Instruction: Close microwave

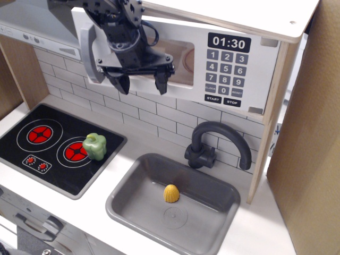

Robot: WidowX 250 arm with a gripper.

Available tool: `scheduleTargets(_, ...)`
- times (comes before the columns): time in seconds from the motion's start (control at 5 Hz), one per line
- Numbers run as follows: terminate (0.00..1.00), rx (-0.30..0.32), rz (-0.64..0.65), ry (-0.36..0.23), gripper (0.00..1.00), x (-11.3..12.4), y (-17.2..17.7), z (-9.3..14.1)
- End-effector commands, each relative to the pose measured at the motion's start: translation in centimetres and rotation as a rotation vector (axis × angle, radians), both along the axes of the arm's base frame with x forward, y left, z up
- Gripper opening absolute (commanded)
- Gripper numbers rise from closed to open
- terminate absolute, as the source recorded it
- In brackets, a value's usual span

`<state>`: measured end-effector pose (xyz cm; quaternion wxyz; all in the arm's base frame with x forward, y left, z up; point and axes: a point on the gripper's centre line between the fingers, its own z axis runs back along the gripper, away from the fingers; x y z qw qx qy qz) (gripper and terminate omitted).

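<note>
The microwave (228, 66) is white, with a black clock display reading 01:30 and a keypad on its right side. Its wide door with a clear window (180, 58) and a grey vertical bar handle (96, 57) stands nearly flush with the front. My black gripper (139, 82) presses against the door's left half, right of the handle. Its two fingers (159, 82) point down, spread apart, holding nothing. The arm hides the left part of the door.
A grey range hood (37, 26) sits at upper left. A green pepper (94, 146) rests on the black stovetop (48, 149). A yellow corn piece (170, 193) lies in the grey sink (127, 199), behind which stands a black faucet (212, 143). A cardboard wall (308, 149) stands at right.
</note>
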<state>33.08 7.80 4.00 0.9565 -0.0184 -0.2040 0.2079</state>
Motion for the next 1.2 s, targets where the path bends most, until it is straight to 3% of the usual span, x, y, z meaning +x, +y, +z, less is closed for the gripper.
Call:
scheduleTargets(0.0,0.0,0.017,0.012,-0.058,1.0,1.7,1.2,1.9)
scheduleTargets(0.4,0.0,0.049,0.011,-0.116,1.0,2.6,1.6,1.8)
scheduleTargets(1.0,0.0,0.047,0.045,-0.154,1.0,4.2,2.4,2.4)
